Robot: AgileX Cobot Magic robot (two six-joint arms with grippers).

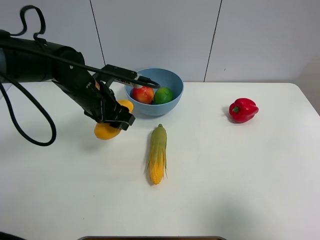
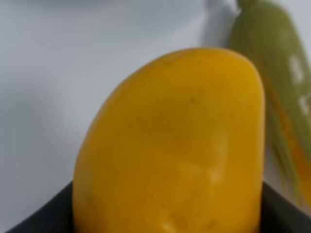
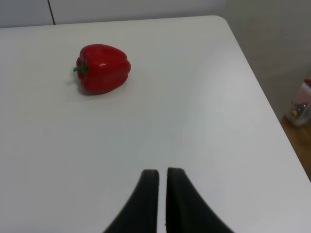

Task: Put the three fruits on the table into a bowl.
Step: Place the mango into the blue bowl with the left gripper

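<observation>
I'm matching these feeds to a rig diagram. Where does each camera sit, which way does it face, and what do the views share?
Exterior high: mounted high, facing down on the table; shows the left arm and left gripper holding the mango.
Left wrist: looks along its gripper at the mango; dark finger edges flank it.
Right wrist: above the table, facing the bell pepper; shut fingertips show.
Shared: mango, corn cob, pepper.

Behind the white table (image 1: 240,180) stands a pale grey wall (image 1: 155,35) of flat panels, split by thin dark seams. Past the table's rounded right corner lies a beige floor (image 3: 272,53), turning to wood further out, with a small clear box (image 3: 302,104) of odds and ends on it. The light is even and soft.
</observation>
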